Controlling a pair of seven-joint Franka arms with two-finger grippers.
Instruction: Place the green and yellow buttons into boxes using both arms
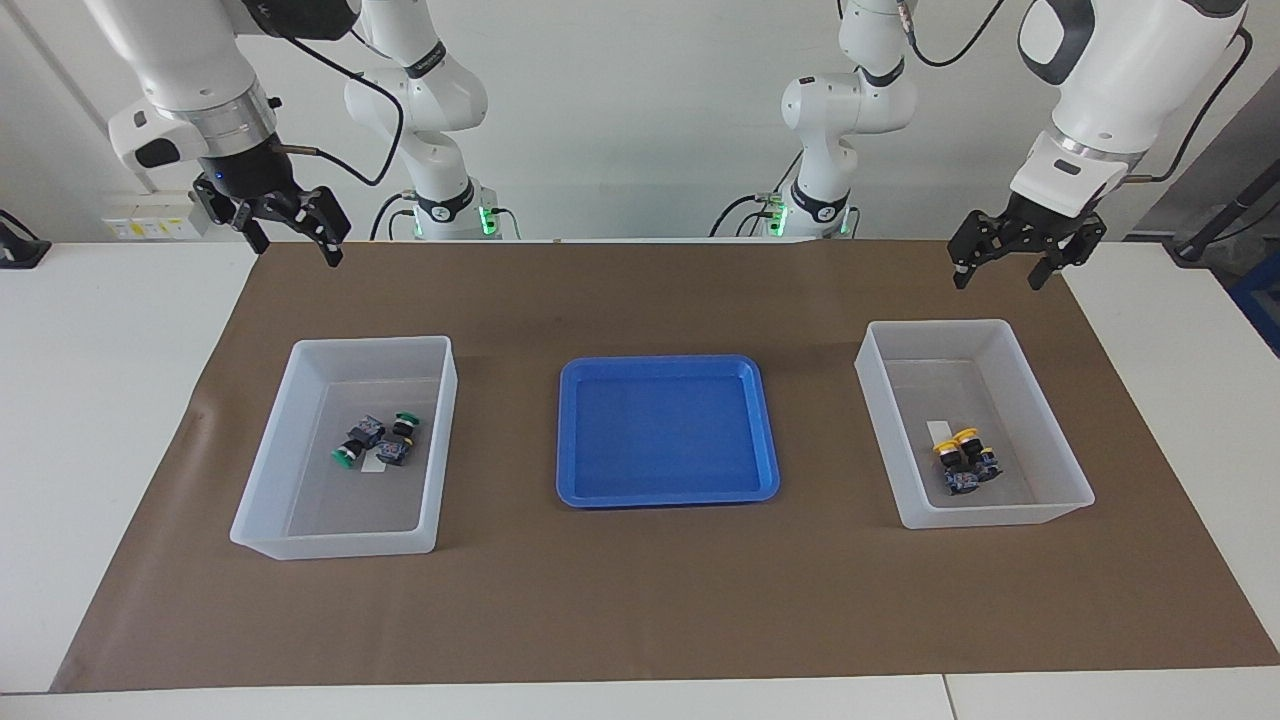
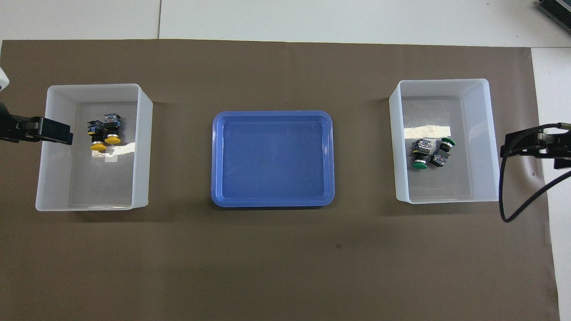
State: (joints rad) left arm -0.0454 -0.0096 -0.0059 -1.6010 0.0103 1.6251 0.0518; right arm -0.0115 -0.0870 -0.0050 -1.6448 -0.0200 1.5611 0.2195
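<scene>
- Green buttons (image 1: 378,444) lie in the box (image 1: 300,400) at the right arm's end; yellow buttons (image 1: 964,461) in the other box (image 1: 1040,400).
- Left gripper (image 1: 1010,268) and right gripper (image 1: 295,240) are up, fingers apart, empty.
- Tray (image 1: 570,440) bare: looks done; hold arms clear of the boxes.

Two green-capped buttons (image 1: 376,441) with black-and-blue bodies lie in one translucent white box (image 1: 262,478); two yellow-capped buttons (image 1: 964,460) in the other translucent white box (image 1: 1060,442). Blue tray (image 1: 571,440). Brown mat (image 1: 640,600) on white desk (image 1: 90,400).
</scene>
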